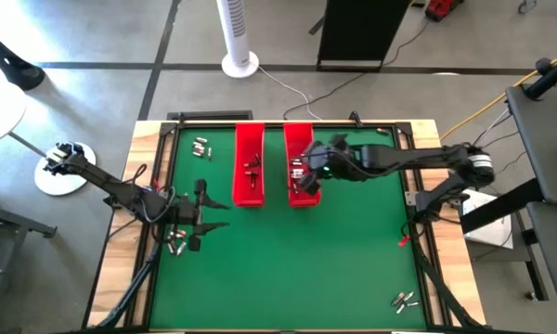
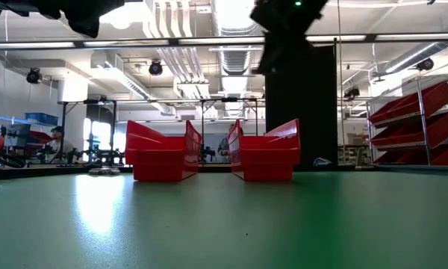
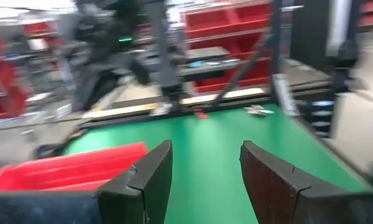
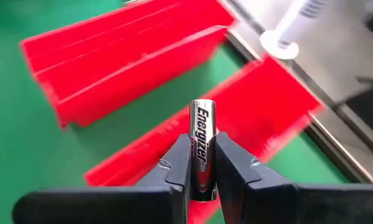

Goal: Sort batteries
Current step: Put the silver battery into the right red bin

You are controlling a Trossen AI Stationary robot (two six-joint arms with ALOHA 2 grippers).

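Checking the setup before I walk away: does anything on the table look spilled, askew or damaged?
Nothing looks damaged. Loose batteries lie scattered: near the far-left corner, by the left gripper, and at the near-right corner. The right gripper holds a battery upright over the right tray.

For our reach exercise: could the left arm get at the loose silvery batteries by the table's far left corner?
Probably yes: the left gripper is open and empty, and bare green mat lies between it and those silvery cylindrical batteries, nothing blocking.

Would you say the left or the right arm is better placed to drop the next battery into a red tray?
Right. The right gripper is shut on a battery above the right-hand red tray. The left gripper is open, empty, off to the side.
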